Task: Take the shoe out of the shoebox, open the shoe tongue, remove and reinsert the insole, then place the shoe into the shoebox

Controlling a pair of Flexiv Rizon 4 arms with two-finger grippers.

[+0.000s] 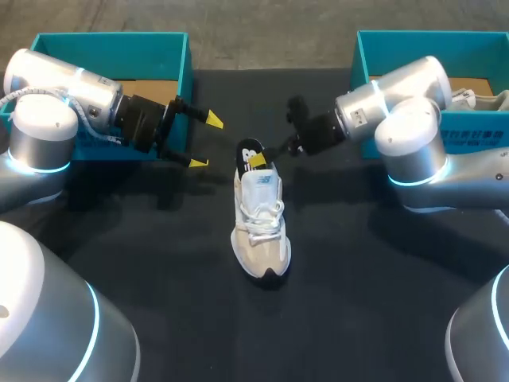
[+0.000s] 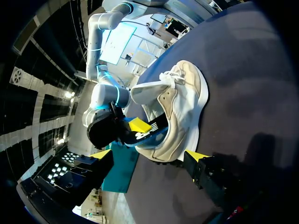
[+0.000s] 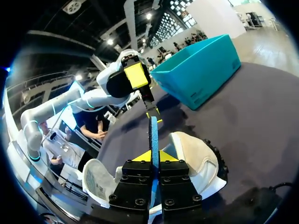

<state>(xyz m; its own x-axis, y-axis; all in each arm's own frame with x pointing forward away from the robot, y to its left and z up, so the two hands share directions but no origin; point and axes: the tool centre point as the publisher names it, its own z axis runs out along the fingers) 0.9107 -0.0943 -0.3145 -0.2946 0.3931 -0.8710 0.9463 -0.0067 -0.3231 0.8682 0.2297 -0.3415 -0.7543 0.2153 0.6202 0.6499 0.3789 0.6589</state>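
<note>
Insole (image 3: 153,133) clamped edge-on in your right tool (image 3: 153,156), shoe (image 1: 259,223) heel just below, probably so it slides cleanly; left tool (image 1: 205,141) open alongside, free to steady.

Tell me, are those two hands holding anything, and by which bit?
The right hand pinches the insole by the end sticking up out of the shoe. The left hand is open and holds nothing.

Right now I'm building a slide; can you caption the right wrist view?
Right gripper shut on the blue insole, edge-on over the white shoe; open left gripper ahead.
</note>
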